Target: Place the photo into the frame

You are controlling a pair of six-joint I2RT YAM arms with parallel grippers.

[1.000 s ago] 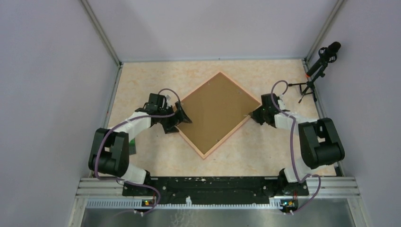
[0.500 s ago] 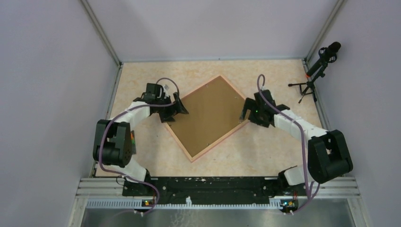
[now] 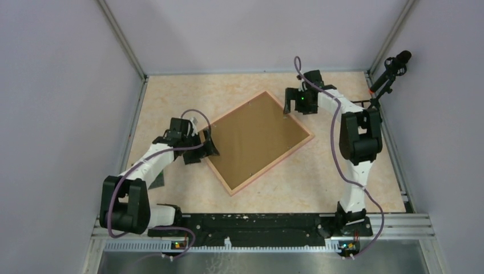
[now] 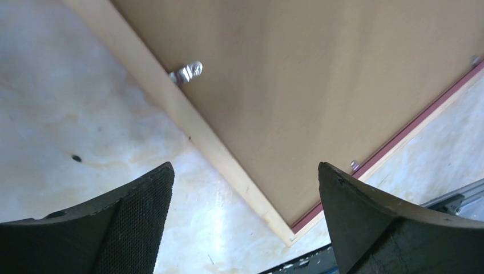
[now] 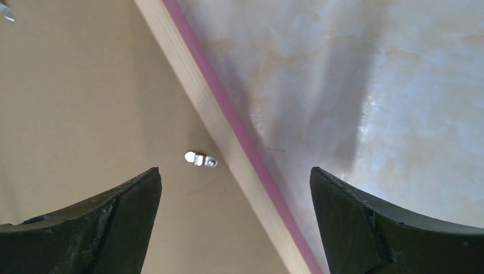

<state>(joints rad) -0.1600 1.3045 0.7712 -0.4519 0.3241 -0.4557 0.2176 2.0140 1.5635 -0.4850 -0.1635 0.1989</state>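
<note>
On the table point(image 3: 171, 97), frame point(image 3: 273, 164) back-up with backing board point(image 3: 257, 140) inside; left fingers point(image 4: 137, 217) and right fingers point(image 5: 394, 228) wide, empty.

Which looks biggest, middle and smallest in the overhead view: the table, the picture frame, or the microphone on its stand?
1. Table.
2. Picture frame, lying on it.
3. Microphone on its stand, clearly smallest.
</note>
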